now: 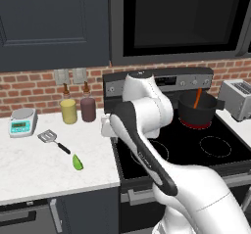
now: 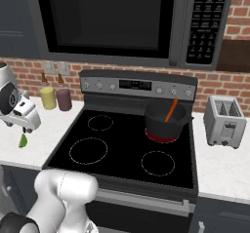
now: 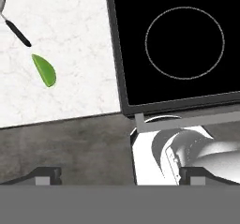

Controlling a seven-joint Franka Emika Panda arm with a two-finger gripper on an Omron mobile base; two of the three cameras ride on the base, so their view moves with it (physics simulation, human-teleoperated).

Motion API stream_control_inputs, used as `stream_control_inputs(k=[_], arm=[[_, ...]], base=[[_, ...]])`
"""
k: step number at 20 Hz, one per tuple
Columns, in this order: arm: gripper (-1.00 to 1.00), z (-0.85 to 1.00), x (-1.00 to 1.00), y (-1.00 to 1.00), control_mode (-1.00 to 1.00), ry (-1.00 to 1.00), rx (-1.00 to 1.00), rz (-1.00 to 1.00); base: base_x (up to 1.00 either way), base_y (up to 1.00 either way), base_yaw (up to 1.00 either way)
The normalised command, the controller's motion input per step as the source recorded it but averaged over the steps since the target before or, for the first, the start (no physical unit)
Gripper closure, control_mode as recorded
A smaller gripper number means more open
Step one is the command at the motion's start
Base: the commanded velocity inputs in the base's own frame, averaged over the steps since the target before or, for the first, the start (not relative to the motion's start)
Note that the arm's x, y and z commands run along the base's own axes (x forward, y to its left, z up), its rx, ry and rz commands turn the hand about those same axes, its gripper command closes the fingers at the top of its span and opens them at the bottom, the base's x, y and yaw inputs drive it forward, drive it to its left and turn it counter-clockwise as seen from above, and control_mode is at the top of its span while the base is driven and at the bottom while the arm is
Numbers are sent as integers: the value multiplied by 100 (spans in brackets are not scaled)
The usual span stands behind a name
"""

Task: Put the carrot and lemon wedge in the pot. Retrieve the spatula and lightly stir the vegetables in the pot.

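No writing can be made out on the stove (image 2: 122,144) panel or the scale (image 1: 22,120); it is all too blurred. The carrot (image 1: 197,98) leans in the pot (image 1: 197,109) on the back right burner, its upper end sticking out above the rim. The wedge (image 1: 77,162) lies flat on the counter (image 1: 34,164) left of the stove, long axis running away from the front edge. The spatula (image 1: 53,140) lies just behind it, head toward the wall. The gripper (image 3: 119,174) hangs over the counter's front edge, jaws wide, holding nothing.
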Motion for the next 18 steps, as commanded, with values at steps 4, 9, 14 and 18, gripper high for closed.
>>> stream_control_inputs(k=[4,9,14,18], arm=[[-100,-46,29,51,-100,19,0,16],[-100,-37,44,59,-100,19,0,8],[-100,-41,19,69,-100,13,-1,4],[-100,-51,0,62,-100,2,-6,1]], base=[[0,0,0],[0,0,0],[0,0,0],[0,0,0]])
